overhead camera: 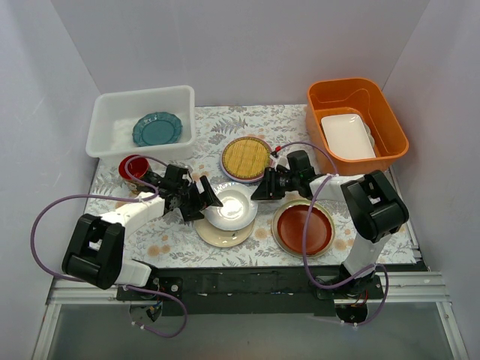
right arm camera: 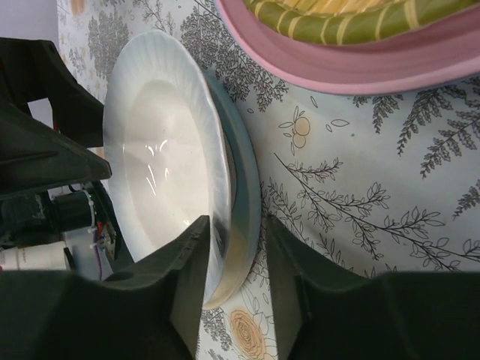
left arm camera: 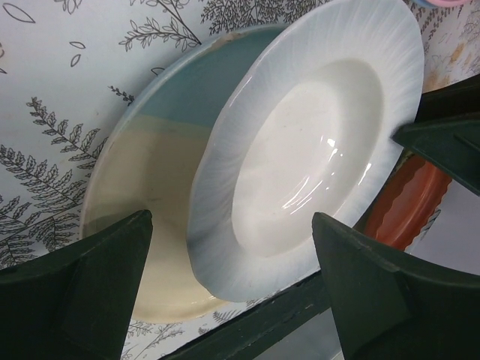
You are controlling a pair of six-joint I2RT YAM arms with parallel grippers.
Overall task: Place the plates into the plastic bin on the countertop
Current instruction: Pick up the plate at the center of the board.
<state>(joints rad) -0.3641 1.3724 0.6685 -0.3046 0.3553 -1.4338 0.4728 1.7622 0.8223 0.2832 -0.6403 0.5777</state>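
Dark right gripper (right arm camera: 236,232) fingers straddle the rim of a glossy ribbed white plate (right arm camera: 165,150) atop the cream-and-blue plate (left arm camera: 150,165) on the countertop (right arm camera: 360,172); clamping unclear, while the left gripper (left arm camera: 231,221) gapes opposite. Scalloped teal plate (overhead camera: 157,128) lies in the plastic bin (overhead camera: 142,93).

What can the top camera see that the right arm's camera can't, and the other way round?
Only the top view shows the white translucent plastic bin holding a teal scalloped plate, the orange tub with a white rectangular dish, a red mug and a red-brown plate. Only the right wrist view shows the right gripper with a finger either side of the rims of the white ribbed plate and the bluish plate under it. Both show that white plate, the woven-bamboo yellow plate and the fern-printed countertop.
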